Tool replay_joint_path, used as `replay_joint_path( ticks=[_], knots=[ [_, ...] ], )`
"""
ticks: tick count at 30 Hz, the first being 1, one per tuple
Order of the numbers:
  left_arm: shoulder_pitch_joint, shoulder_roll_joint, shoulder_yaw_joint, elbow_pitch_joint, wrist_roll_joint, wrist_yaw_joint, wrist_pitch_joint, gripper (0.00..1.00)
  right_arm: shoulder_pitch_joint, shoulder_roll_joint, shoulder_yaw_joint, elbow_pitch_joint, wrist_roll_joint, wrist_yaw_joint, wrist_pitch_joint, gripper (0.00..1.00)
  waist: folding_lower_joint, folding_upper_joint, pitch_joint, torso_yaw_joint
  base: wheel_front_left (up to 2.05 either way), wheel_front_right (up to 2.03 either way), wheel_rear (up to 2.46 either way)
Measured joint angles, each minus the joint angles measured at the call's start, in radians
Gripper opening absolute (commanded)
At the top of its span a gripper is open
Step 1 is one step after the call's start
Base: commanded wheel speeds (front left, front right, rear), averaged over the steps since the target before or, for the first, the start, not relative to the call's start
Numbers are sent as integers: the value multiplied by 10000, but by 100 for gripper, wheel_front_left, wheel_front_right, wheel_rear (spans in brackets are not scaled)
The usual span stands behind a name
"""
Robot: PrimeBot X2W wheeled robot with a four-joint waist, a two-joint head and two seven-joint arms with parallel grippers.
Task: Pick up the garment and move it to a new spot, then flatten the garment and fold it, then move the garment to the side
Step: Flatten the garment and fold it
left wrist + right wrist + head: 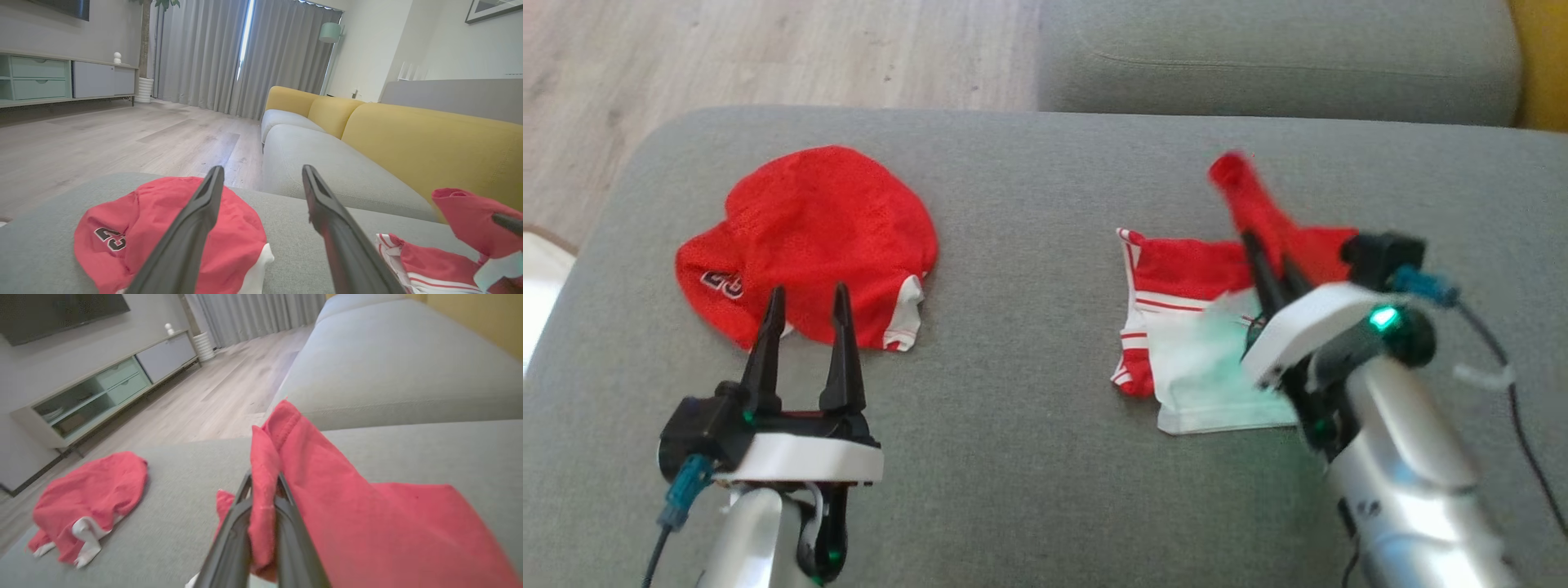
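A red garment with white stripes [1176, 278] lies on the right half of the grey cushion [1029, 204]. My right gripper [1267, 249] is shut on a red edge of it, and that edge stands lifted above the rest. In the right wrist view the red cloth [367, 514] is pinched between the closed fingers of the right gripper [263, 479]. My left gripper [809, 290] hovers open, holding nothing, just in front of a second crumpled red jersey [809, 237] with a number on it. In the left wrist view, the left gripper [262, 169] has its fingers spread over that jersey [135, 220].
The cushion's rounded left edge drops to wooden floor [768, 49]. Another grey seat [1274, 57] lies beyond, with yellow backrests [429, 143] at the right. A low TV cabinet [102, 384] stands across the room. Bare cushion shows between the two garments.
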Motion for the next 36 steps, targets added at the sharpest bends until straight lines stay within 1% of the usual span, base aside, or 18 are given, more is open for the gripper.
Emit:
replay_joint_path(
  ticks=[7, 12, 15, 16, 17, 19, 23, 26, 29, 32, 34, 36],
  knots=[
    [112, 0, -6, 58, 0, 0, 0, 100, 616, 0, 1524, 274, 782, 0, -401, 0, 0, 0, 48, 334, 0, 0, 0],
    [111, 0, -13, 81, 0, 0, 0, 100, 594, -2, 2023, 723, 1093, 0, -884, 0, 1, 0, 110, 426, 0, 0, 0],
    [110, 0, -17, 96, 0, 0, 0, 100, 570, -2, 2460, 1012, 1185, 0, -955, 0, 2, 0, 186, 440, 0, 0, 0],
    [109, 0, -23, 102, -2, 2, 0, 100, 569, -2, 2608, 1116, 1250, 0, -955, 28, 2, 0, 203, 439, 0, 0, 0],
    [109, 0, -25, 111, -29, 2, 0, 100, 568, -2, 2780, 1200, 1283, 0, -955, 100, 1, 0, 213, 429, 0, 0, 0],
    [109, 0, -33, 155, -102, 2, 0, 100, 571, -25, 3300, 1235, 1519, 0, -922, 100, 1, 0, 213, 388, 0, 0, 0],
    [109, 0, -90, 253, -153, 2, 0, 100, 592, -23, 4677, 520, 2696, 0, -750, 100, 1, 0, 152, 236, 0, 0, 0],
    [110, 0, -128, 221, -165, 2, 0, 100, 565, 46, 4874, 474, 2778, 0, -1080, 100, 1, 0, 60, 70, 0, 0, 0],
    [110, 0, -132, 96, -165, 2, 0, 100, 365, 38, 4349, 775, 2617, 0, -1783, 100, 1, 0, -55, -127, 0, 0, 0],
    [127, 0, -121, -61, -167, 4, 0, 100, -107, 2, 3388, 1076, 1881, 0, -2288, 100, 1, 0, -183, -351, 0, 0, 0],
    [160, 0, -125, -213, -167, 4, 0, 100, -342, -171, 2669, 1041, 1335, 0, -2466, 100, 1, 0, -272, -496, 0, 0, 0],
    [226, 0, -127, -336, -209, 4, 0, 100, -390, -477, 1906, 857, 740, 0, -2541, 100, 1, 0, -359, -640, 0, 0, 0]
  ],
)
